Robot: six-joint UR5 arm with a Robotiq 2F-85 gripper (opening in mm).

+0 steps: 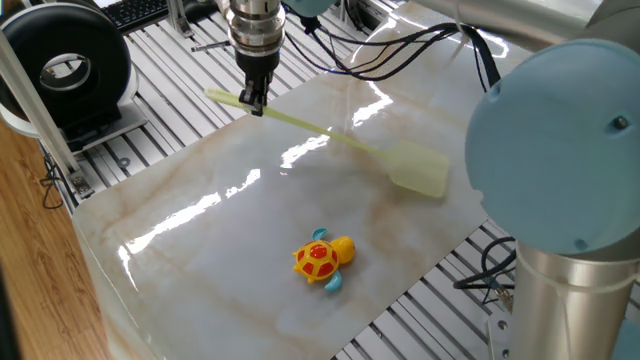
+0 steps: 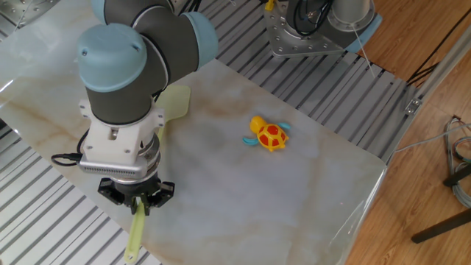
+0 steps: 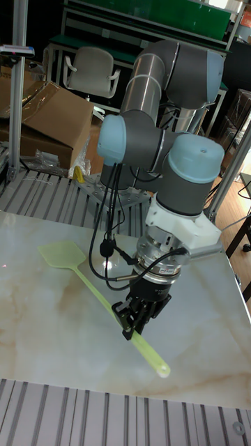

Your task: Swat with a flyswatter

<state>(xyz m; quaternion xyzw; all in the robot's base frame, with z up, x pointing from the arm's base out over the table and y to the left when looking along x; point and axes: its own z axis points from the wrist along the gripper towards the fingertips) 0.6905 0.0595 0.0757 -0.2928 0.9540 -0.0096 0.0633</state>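
The flyswatter (image 1: 330,135) is a long pale yellow-green stick with a flat mesh head (image 1: 418,169). My gripper (image 1: 252,100) is shut on its handle near the free end, at the far left of the marble tabletop (image 1: 180,250). In the other fixed view my gripper (image 2: 138,207) points down, the flyswatter's handle end (image 2: 134,235) sticks out below it, and its head (image 2: 175,101) shows past the arm. The tall fixed view has my gripper (image 3: 132,323) clamped on the flyswatter (image 3: 97,293). The orange-and-yellow toy turtle (image 1: 322,260) lies apart from it, nearer the front.
A black round device (image 1: 70,65) and a keyboard (image 1: 135,10) sit beyond the tabletop's left corner. Cables (image 1: 400,50) trail from the arm. A metal base (image 2: 309,29) stands behind the table; a cardboard box (image 3: 49,118) and a chair (image 3: 94,70) are further back.
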